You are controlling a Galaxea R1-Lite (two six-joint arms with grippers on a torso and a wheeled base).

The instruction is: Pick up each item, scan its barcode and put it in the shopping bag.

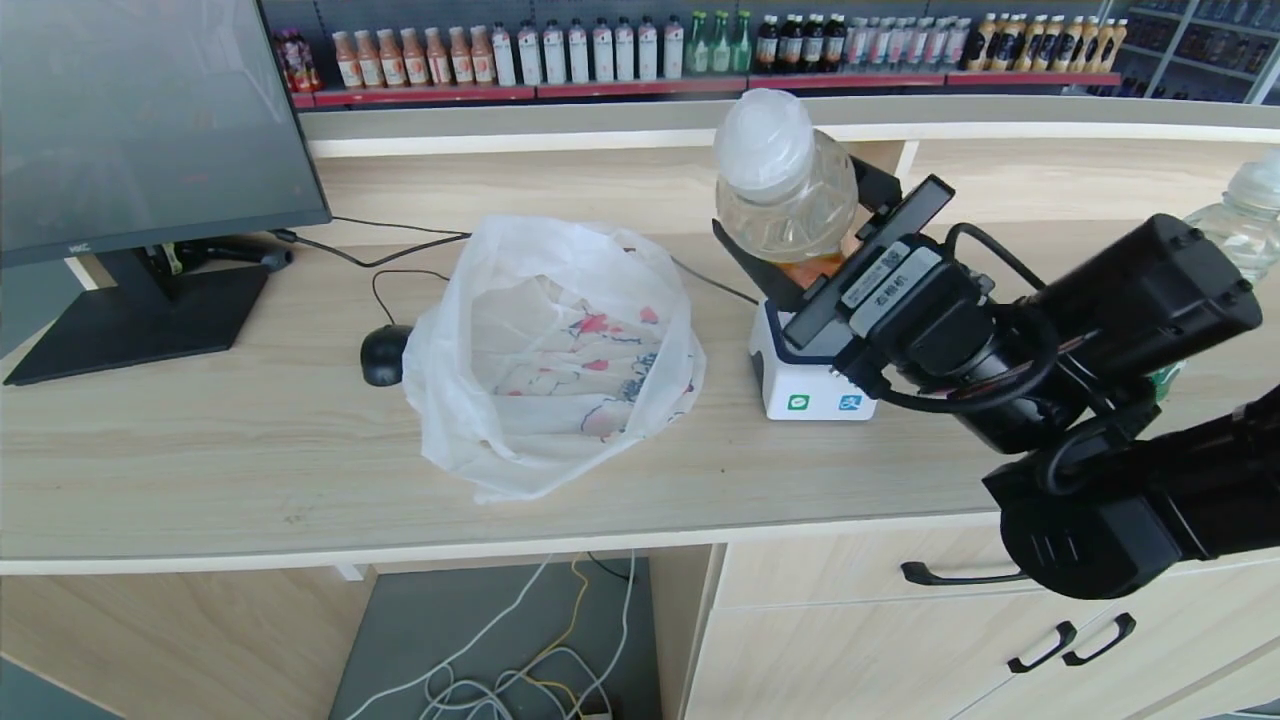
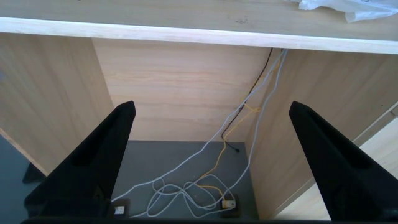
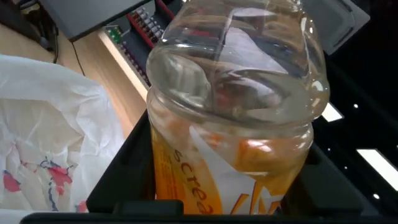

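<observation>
Head view: 1 held bottle (image 1: 785, 190), 1 second bottle (image 1: 1245, 220), 1 shopping bag (image 1: 550, 350)

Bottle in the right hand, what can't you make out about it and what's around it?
- Bottle barcode: head view, the right hand mostly covers the label; right wrist view, the picture edge cuts it off.
- Scanner window: head view, behind the hand and bottle.
- Shopping bag contents: head view, crumpled folds hide the bottom.
- Second bottle: head view, cut off by the picture edge.
</observation>
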